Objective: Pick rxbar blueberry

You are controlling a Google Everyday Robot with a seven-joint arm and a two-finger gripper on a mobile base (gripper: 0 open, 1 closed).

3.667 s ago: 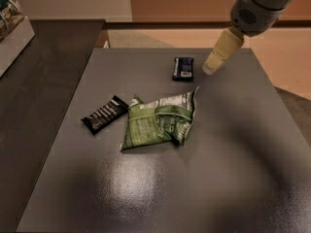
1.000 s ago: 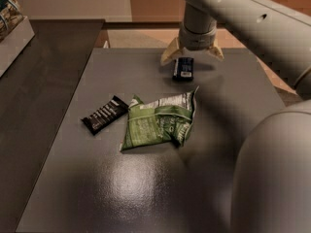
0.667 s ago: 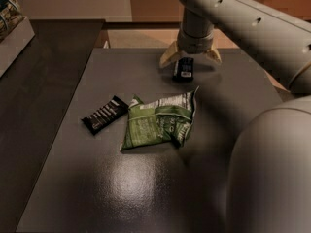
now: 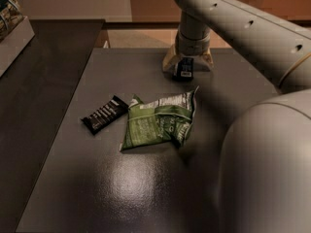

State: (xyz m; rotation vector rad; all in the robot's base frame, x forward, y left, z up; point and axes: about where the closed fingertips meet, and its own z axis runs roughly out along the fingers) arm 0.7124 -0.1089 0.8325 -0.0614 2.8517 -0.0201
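The rxbar blueberry [image 4: 185,68], a short dark navy bar with a white label patch, lies at the far middle of the dark table [image 4: 146,188]. My gripper [image 4: 188,65] has come down over it from above. One cream fingertip [image 4: 170,62] stands left of the bar and the other to its right, with small gaps showing on both sides. The jaws are open around the bar. The bar's far end is still in view.
A longer black bar with white lettering [image 4: 105,114] lies at the left middle. A crumpled green snack bag [image 4: 160,123] lies beside it. My arm's large grey body [image 4: 265,169] fills the right side. A lower dark counter [image 4: 43,81] adjoins on the left.
My gripper swung in from the upper right and came down over the blue bar. In the last second the fingers drew in slightly closer around it. The bar has not moved.
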